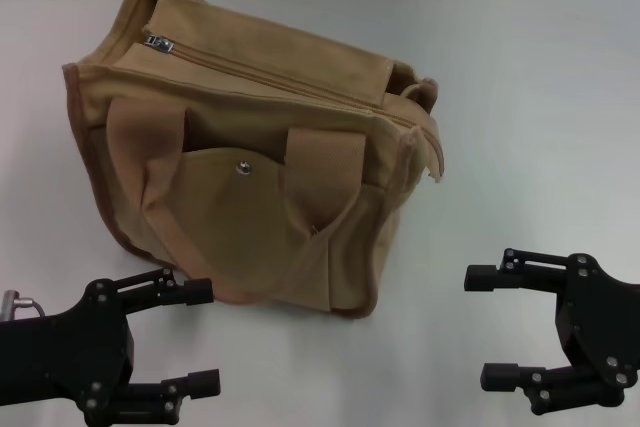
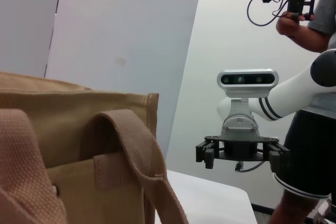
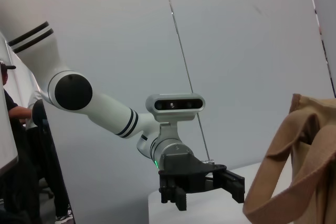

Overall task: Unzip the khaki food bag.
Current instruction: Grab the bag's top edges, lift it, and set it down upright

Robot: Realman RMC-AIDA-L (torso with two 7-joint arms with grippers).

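Boxy tan canvas food bag with brown piping stands on white table, zipper pull at far-left end; left gripper and right gripper flank it, fingers spread, holding nothing.

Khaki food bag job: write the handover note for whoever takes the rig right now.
Left gripper: open, empty, low near the bag's front left corner, not touching it.
Right gripper: open, empty, off to the bag's right, well apart from it.
Khaki food bag: stands on the white table, pocket side toward the robot, handles slumped.
Zipper pull: sits at the far left end of the top; the zipper looks fully closed.
Done: nothing yet; neither gripper has contact.
Left: probably steady the bag with one gripper, pinch the pull with the other, and draw it along the top toward the right end.
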